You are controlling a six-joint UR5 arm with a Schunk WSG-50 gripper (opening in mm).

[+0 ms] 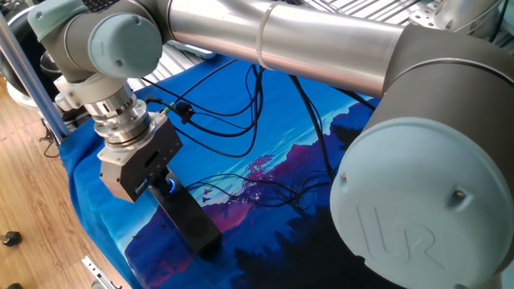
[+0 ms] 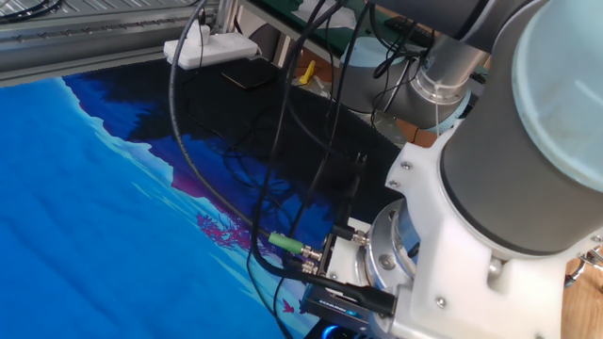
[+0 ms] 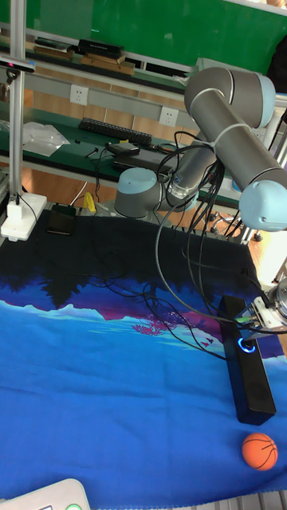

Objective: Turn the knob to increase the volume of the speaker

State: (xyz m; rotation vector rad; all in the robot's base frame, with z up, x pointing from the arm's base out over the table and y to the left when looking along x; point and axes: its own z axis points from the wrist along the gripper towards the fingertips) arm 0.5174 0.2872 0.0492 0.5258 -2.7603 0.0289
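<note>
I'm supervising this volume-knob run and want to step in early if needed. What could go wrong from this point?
The hand sits right over the glowing knob, hiding its fingers, so a slipped or off-centre grip might go unnoticed. The speaker lies loose on the cloth; twisting could drag the whole bar instead of the dial. Black cables trail beside the wrist and could wind up or snag as it rotates.
</note>
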